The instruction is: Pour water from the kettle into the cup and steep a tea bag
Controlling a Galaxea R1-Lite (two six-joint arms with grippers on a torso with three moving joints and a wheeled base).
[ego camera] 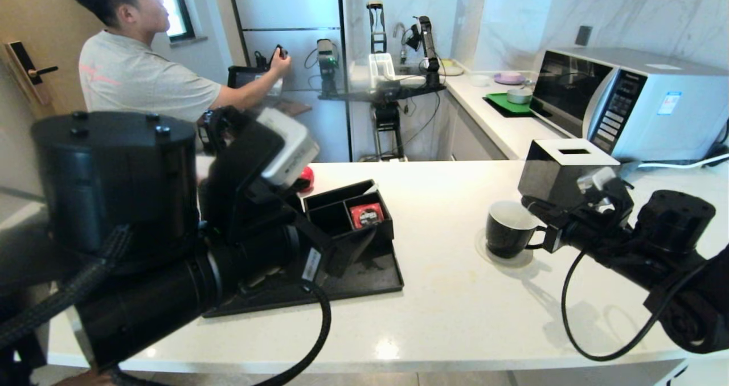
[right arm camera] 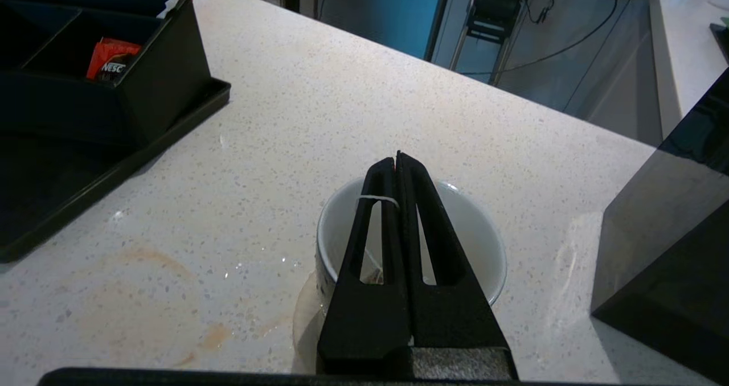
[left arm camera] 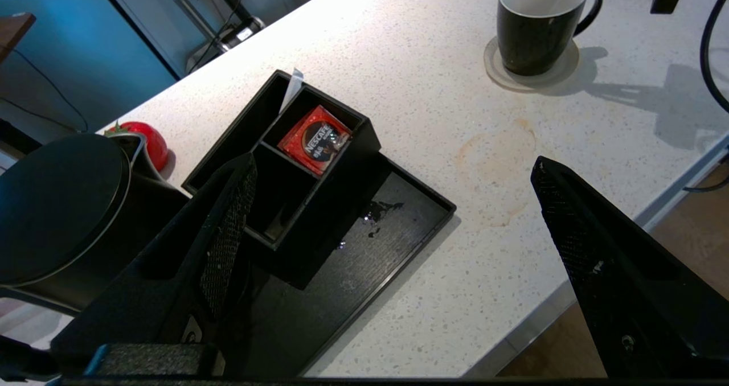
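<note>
The black cup [ego camera: 507, 229] with a white inside stands on a round coaster at the right of the counter. My right gripper [right arm camera: 397, 157] hovers just above it, shut on the string [right arm camera: 376, 199] of the tea bag [right arm camera: 377, 276], which hangs down inside the cup [right arm camera: 472, 232]. The bag shows only through a slot in one finger. The black kettle [left arm camera: 57, 209] stands at the tray's left end, beside my left gripper [left arm camera: 393, 161]. That gripper is wide open above the black tray [left arm camera: 447, 206] with nothing between its fingers. The left arm hides the kettle in the head view.
A black divided box [left arm camera: 364, 141] on the tray holds a red sachet [left arm camera: 316, 138]. A red tomato [left arm camera: 145, 141] shows behind the kettle. A black cube tissue box [ego camera: 561, 169] stands right behind the cup, a microwave [ego camera: 626, 101] beyond. A person [ego camera: 131, 73] stands at the far left.
</note>
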